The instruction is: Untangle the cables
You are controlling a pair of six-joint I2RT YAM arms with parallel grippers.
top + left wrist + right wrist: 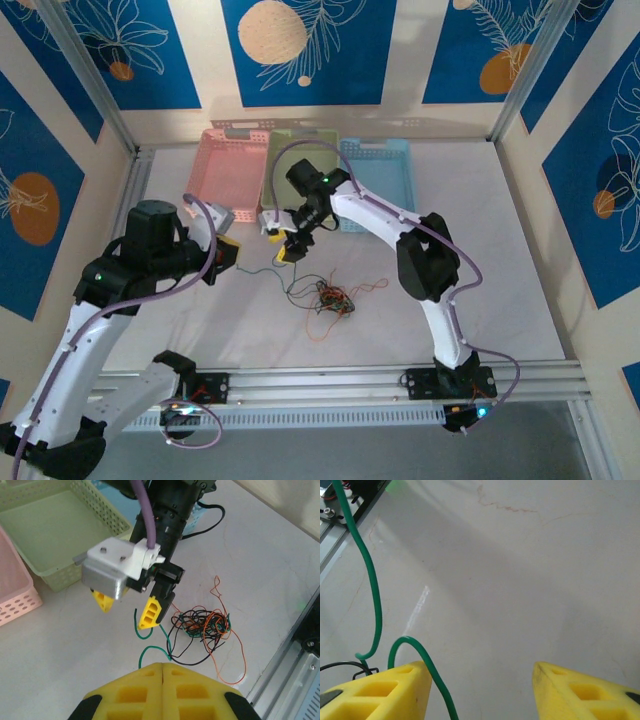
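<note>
The cables lie as a tangle (330, 298) of black, orange and green wires (205, 622) on the white table, right of centre. One green cable (155, 648) trails out of it toward my left gripper (162, 665). That gripper's yellow fingers are pressed together, and the cable's end runs in under them. My right gripper (290, 248) hovers open just left of the tangle. In the right wrist view the green cable (372, 595) loops past the inner side of its left finger (380, 690), untouched by the other finger.
Pink (225, 165), green (295, 160) and blue (378, 175) baskets stand in a row at the back. The right arm reaches across in front of the green basket (50, 530). An aluminium rail (330, 380) runs along the near edge.
</note>
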